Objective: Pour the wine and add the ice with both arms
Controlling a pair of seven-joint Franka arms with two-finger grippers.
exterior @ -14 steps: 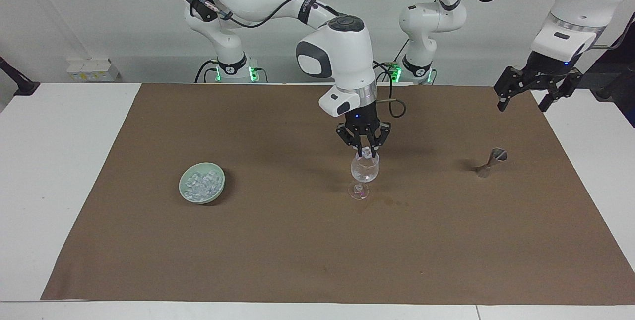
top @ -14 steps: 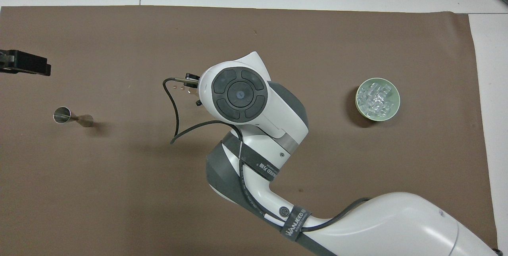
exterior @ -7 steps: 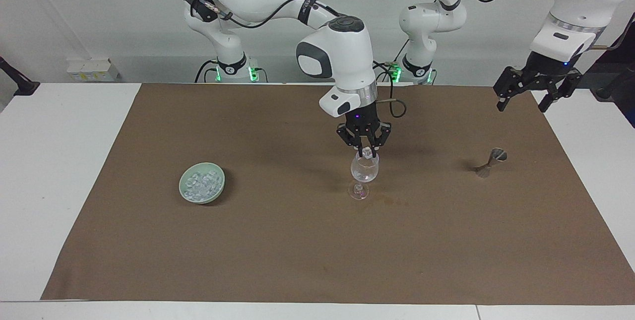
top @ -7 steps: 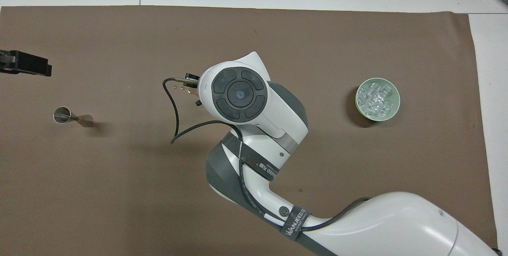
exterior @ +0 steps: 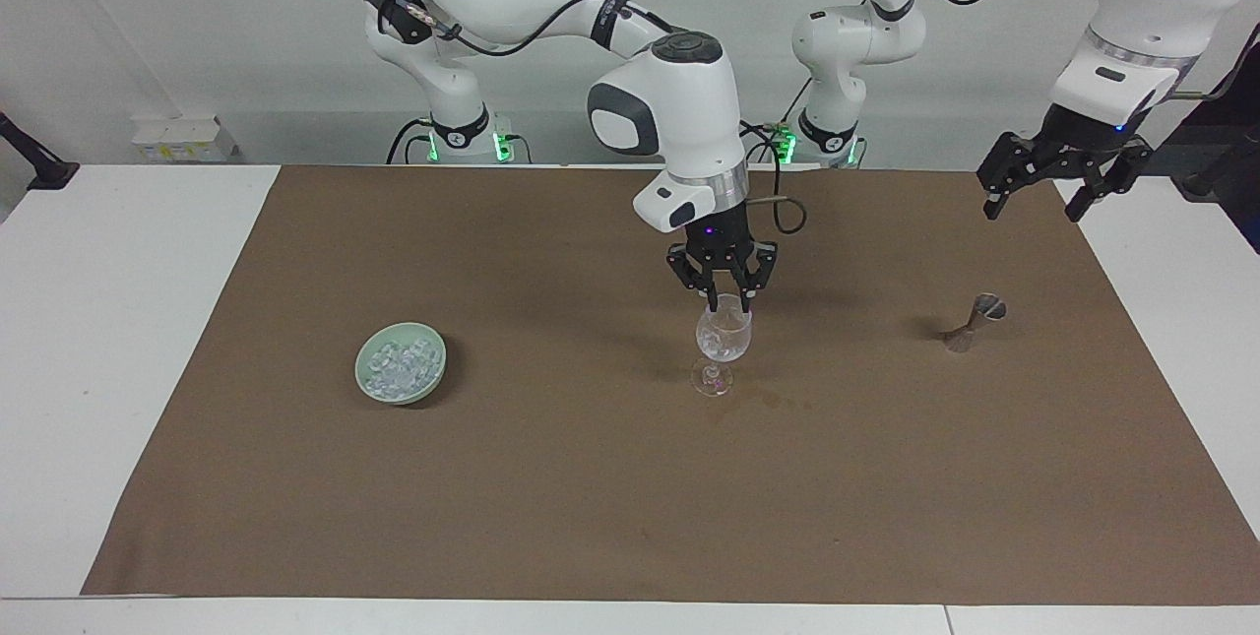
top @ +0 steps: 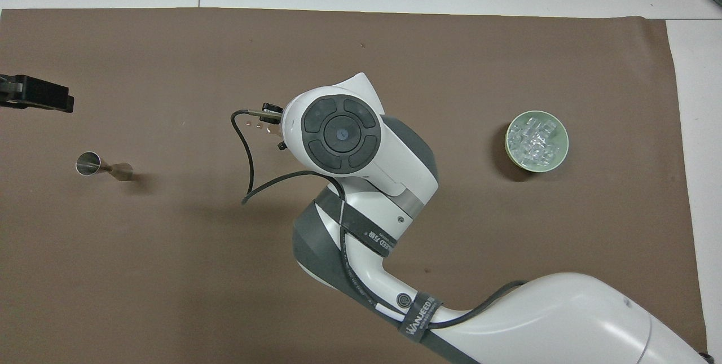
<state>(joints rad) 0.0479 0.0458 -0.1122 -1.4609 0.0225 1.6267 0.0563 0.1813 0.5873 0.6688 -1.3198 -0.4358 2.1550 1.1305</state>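
Note:
A clear stemmed glass point(exterior: 724, 338) stands mid-mat with pieces of ice point(exterior: 725, 349) in its bowl. My right gripper point(exterior: 728, 303) hangs just over the glass's rim, open by a small gap, with nothing between its fingertips. More ice point(exterior: 399, 366) point(top: 533, 139) fills the pale green bowl point(exterior: 363, 374) point(top: 510, 149) toward the right arm's end. My left gripper point(exterior: 1032, 210) point(top: 37, 93) waits raised and open over the mat's corner at the left arm's end. In the overhead view the right arm's wrist hides the glass. No wine shows.
A small metal jigger point(exterior: 973, 322) point(top: 101, 166) stands upright on the brown mat point(exterior: 551, 477) toward the left arm's end, under the left gripper's side. A few damp spots point(exterior: 778, 402) mark the mat beside the glass's foot.
The ice cube pinched in my right gripper's fingertips has dropped into the glass as the fingers parted. The left arm has barely moved.

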